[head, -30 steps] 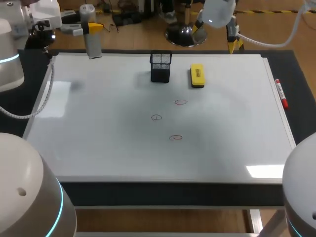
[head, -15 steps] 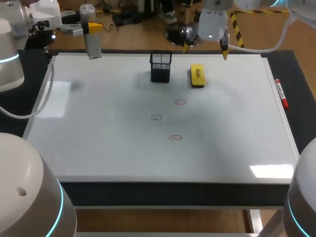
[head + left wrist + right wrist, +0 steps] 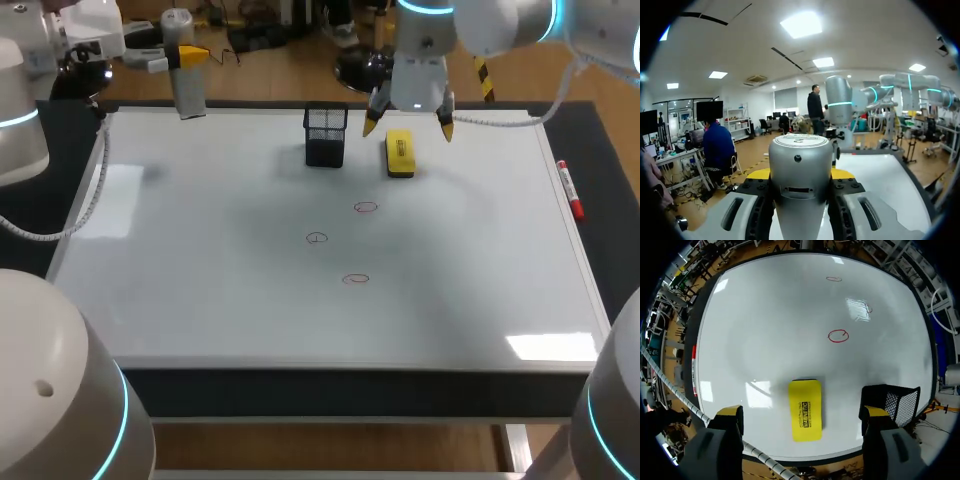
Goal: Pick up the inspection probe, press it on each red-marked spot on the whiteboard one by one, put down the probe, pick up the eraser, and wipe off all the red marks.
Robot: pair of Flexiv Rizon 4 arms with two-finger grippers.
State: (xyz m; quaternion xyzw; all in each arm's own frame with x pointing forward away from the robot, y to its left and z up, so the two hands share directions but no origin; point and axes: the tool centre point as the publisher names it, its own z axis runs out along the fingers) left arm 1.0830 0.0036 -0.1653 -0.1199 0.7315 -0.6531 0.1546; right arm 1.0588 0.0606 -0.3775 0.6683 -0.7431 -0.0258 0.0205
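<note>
The yellow eraser [image 3: 399,155] lies on the whiteboard [image 3: 200,250] at its far middle, just right of a black mesh cup [image 3: 326,135]. The right tool [image 3: 407,127] hangs above the eraser with its fingers spread wide. Three red marks [image 3: 366,207] lie nearer. At the far left, the left tool [image 3: 800,220] clamps the upright inspection probe [image 3: 185,70].

The dark surface [image 3: 600,130] carries a whiteboard [image 3: 200,280]. On the board's far part stands a black mesh cup [image 3: 326,136], with a yellow eraser [image 3: 399,154] just beside it. Three red marks [image 3: 366,207] sit near the middle. A red marker [image 3: 569,190] lies along the board's right edge.
</note>
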